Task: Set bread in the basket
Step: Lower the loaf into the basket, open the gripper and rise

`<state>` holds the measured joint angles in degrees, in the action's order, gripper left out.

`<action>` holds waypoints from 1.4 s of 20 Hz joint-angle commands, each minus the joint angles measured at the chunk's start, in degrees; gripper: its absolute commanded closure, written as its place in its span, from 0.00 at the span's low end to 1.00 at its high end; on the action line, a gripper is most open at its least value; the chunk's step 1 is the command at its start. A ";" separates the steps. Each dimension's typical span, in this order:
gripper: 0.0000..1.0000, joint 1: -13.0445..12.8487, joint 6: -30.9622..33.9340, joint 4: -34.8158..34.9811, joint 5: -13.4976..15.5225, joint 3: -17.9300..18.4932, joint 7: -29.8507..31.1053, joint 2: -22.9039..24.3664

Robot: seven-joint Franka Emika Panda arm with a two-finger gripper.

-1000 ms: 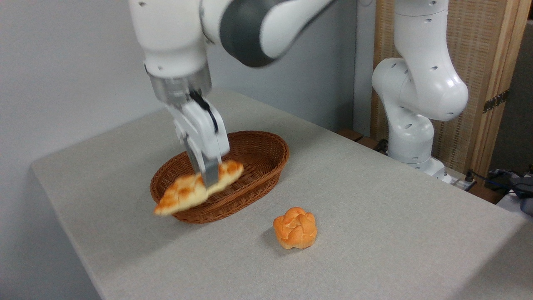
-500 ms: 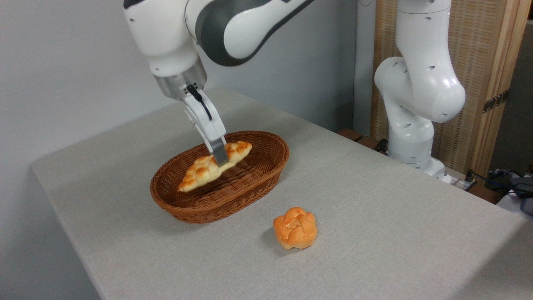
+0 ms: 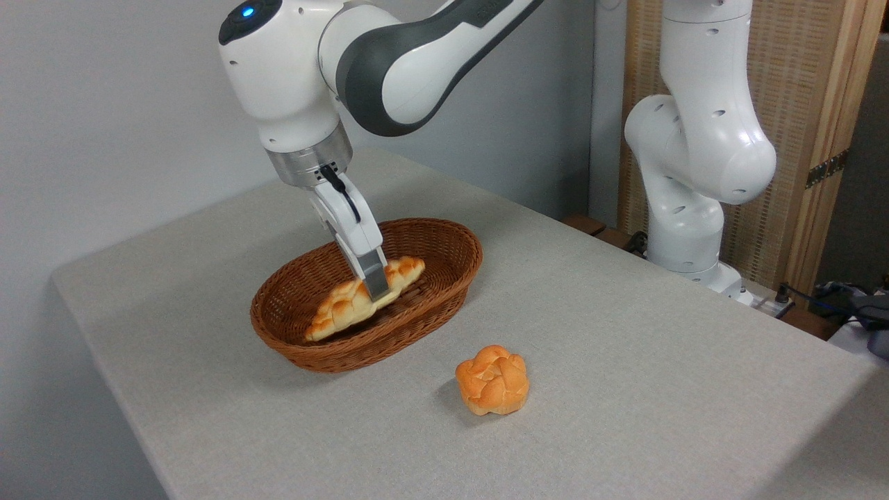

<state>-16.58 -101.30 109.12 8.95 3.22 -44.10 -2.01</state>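
Note:
The bread (image 3: pixel 344 309), a long braided golden-orange loaf, lies lengthwise low inside the basket (image 3: pixel 455 267), an oval reddish-brown wicker basket on the table's left half. My gripper (image 3: pixel 376 289) reaches down into the basket and is opening around the bread near its middle. Only the near finger (image 3: pixel 375 279) shows; the far one is hidden behind the loaf. I cannot tell whether the bread rests on the basket floor.
A small round knotted orange bun (image 3: pixel 492 379) sits on the grey tablecloth in front of the basket, to its right. The arm's white base (image 3: pixel 694 208) stands at the table's back right. The table's left edge (image 3: pixel 104 361) drops off near the basket.
My gripper carried the bread from over the basket's near-left rim to over its middle, then lowered it down into the basket. The bun stayed put.

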 commanded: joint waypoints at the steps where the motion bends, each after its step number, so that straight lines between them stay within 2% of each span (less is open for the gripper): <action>1: 0.00 0.06 -0.92 0.57 -0.78 -0.41 1.47 1.04; 5: 0.00 0.06 -0.66 0.04 -1.04 -0.50 1.56 1.13; 9: 0.00 0.06 1.97 -3.11 -3.50 -0.50 1.82 2.53; 11: 0.00 0.85 4.17 -6.79 -3.59 -0.41 2.78 2.89; 13: 0.00 2.77 3.83 -10.75 -3.59 -0.41 4.72 2.19; 15: 0.00 3.40 3.74 -13.74 -4.03 -0.41 5.16 0.52; 17: 0.00 3.57 3.65 -16.21 -7.79 -0.50 9.18 -0.80; 19: 0.00 4.10 3.30 -17.18 -10.00 -0.50 11.14 -2.03; 22: 0.00 6.12 2.25 -18.76 -9.48 -0.50 10.88 -2.65; 28: 0.00 6.21 2.33 -18.42 -9.48 -0.15 10.53 -1.51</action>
<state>-10.48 -99.32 91.20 -0.14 3.10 -34.05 -4.30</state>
